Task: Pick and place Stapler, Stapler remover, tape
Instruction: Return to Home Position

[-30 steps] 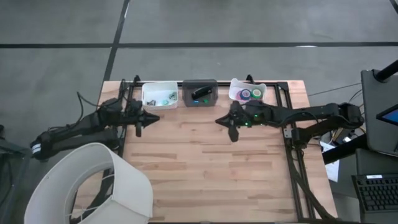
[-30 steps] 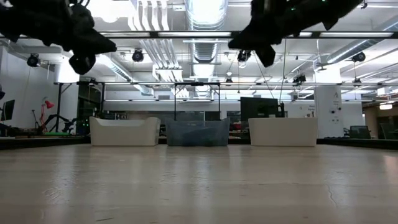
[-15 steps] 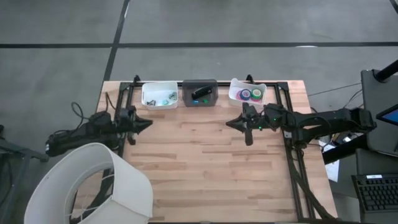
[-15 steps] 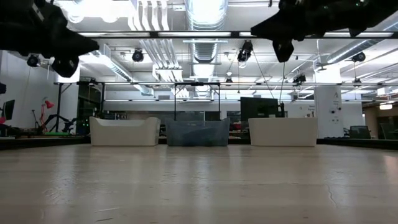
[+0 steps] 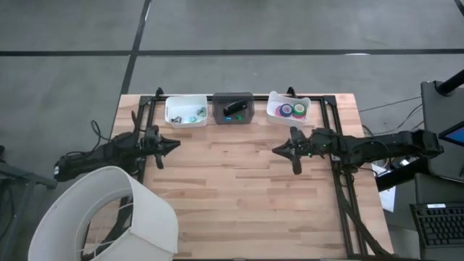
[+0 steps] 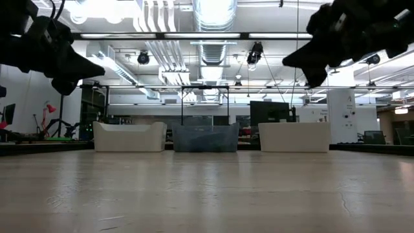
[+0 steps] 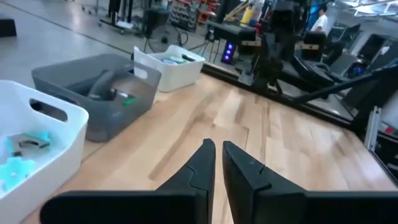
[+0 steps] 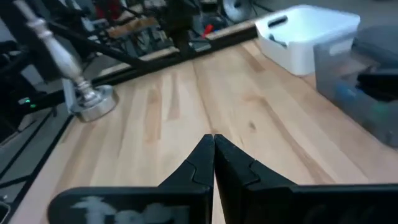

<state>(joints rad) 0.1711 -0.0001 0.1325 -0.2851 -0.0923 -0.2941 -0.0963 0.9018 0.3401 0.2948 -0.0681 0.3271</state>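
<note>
Found dark stapler (image 5: 233,109) in grey plastic bin (image 5: 232,95), long axis slanted across it. Saw tape (image 5: 290,110) rings lying flat, holes up, in right white bin (image 5: 270,101). Logged left gripper (image 5: 176,143) nearly closed and right gripper (image 5: 275,148) pinched together, both empty above the pale plank table (image 5: 232,196).

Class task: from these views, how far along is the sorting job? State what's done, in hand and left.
Done: removers lie in the left bin, the stapler in the gray bin, tape in the right bin. In hand: nothing; the left tool and right tool hang empty over the table. Left: nothing loose shows on the wood, so probably only parking the arms.
</note>
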